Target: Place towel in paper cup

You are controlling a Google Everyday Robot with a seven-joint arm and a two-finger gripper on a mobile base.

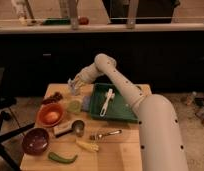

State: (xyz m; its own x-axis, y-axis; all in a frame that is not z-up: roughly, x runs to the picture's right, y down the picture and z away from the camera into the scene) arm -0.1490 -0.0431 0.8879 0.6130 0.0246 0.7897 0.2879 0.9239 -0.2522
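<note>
Camera view: gripper [75,86] raised; jaw state impossible to tell; pale wad at jaws, possibly towel [72,88]; cup [74,106] just below jaws; likely mid-transfer; next, centring over rim, lowering, then releasing inside

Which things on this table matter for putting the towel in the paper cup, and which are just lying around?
Job: gripper at back left of the table; pale bundle there, probably the towel; white cup, probably the paper cup.
Lying about: green tray, white brush, orange bowl, dark bowl, green pepper.
</note>
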